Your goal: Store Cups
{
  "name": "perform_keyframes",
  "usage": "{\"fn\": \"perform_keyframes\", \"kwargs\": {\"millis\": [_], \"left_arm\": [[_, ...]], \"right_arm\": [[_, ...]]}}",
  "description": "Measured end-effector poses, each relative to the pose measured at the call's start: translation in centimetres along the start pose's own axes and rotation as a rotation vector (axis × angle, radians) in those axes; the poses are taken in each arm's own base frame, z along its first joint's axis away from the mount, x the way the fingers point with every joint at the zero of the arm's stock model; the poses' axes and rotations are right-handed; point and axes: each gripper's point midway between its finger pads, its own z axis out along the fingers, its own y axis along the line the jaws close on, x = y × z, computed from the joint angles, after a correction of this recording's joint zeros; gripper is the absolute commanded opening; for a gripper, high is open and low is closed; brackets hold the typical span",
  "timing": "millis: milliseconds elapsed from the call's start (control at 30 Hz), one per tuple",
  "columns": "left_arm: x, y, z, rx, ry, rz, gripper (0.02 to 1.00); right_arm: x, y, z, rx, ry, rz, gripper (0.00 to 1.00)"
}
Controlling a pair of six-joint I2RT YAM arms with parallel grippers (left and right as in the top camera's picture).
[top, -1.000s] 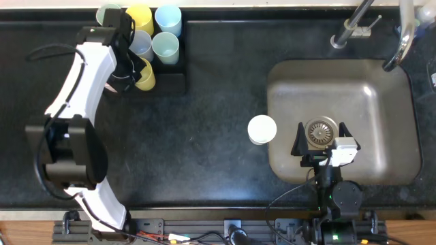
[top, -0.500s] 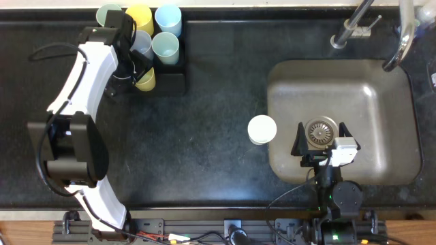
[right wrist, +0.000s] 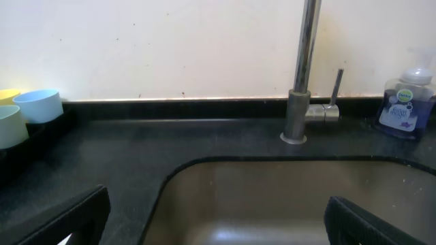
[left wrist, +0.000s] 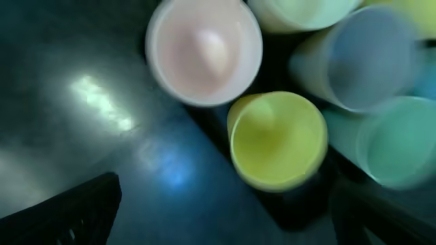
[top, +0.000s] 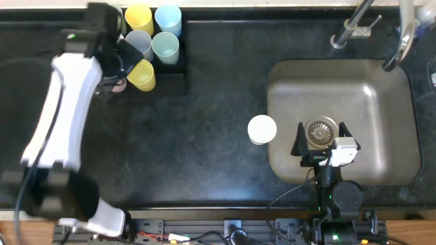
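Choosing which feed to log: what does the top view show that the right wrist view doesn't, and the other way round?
Top view, not right wrist: the drain and the left arm beside the cup rack. Right wrist, not top: the pale wall rising behind the counter. Both: the faucet, the blue cup and the sink.

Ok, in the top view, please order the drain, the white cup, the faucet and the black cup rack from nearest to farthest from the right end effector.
1. Drain, in the sink, framed by the right end effector.
2. White cup, on the counter beside the sink's left rim.
3. Faucet, behind the sink.
4. Black cup rack, far left on the counter.
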Motion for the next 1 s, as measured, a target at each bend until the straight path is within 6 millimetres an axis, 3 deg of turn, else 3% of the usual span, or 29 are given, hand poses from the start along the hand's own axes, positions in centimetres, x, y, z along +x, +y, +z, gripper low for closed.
{"fn": "perform_keyframes", "kwargs": {"millis": [67, 167, 267, 367, 433, 500, 600, 667, 733, 800, 900, 1000], "left_arm": [[-0.1, 1.1, -3.1, 0.029, -0.033, -0.007, 1.000], [0.6, 4.3, -7.9, 0.041, -0.076, -0.013, 1.000], [1.8, 8.1, -10.6, 0.042, -0.126, -0.004, 1.000], [4.6, 13.1, -10.4, 0.027, -0.156, 0.028, 1.000], [6.9, 16.6, -8.2, 0.012, -0.169, 0.041, 0.998], [8.6, 18.9, -5.2, 0.032, -0.195, 0.039, 0.998], [8.8, 18.1, -1.2, 0.196, -0.318, 0.014, 0.998], [7.4, 15.1, -0.4, 0.396, -0.464, 0.052, 0.998], [5.9, 12.0, -2.1, 0.596, -0.646, 0.150, 0.998], [5.0, 9.8, -5.4, 0.757, -0.859, 0.265, 0.998], [4.9, 9.0, -10.4, 0.874, -1.149, 0.419, 0.998], [5.5, 9.2, -11.6, 0.864, -1.260, 0.523, 0.998]], "right_arm": [[0.0, 0.0, 0.0, 0.000, 0.000, 0.000, 0.996], [0.0, 0.0, 0.0, 0.000, 0.000, 0.000, 0.998], [0.0, 0.0, 0.0, 0.000, 0.000, 0.000, 0.996], [0.0, 0.0, 0.0, 0.000, 0.000, 0.000, 0.998], [0.0, 0.0, 0.0, 0.000, 0.000, 0.000, 0.998], [0.0, 0.0, 0.0, 0.000, 0.000, 0.000, 0.993], [0.0, 0.0, 0.0, 0.000, 0.000, 0.000, 0.998], [0.0, 0.0, 0.0, 0.000, -0.002, 0.000, 0.998], [0.0, 0.0, 0.0, 0.000, -0.001, 0.000, 0.996], [0.0, 0.0, 0.0, 0.000, 0.000, 0.000, 0.998], [0.0, 0.0, 0.0, 0.000, -0.001, 0.000, 0.998], [0.0, 0.0, 0.0, 0.000, -0.001, 0.000, 0.998]]}}
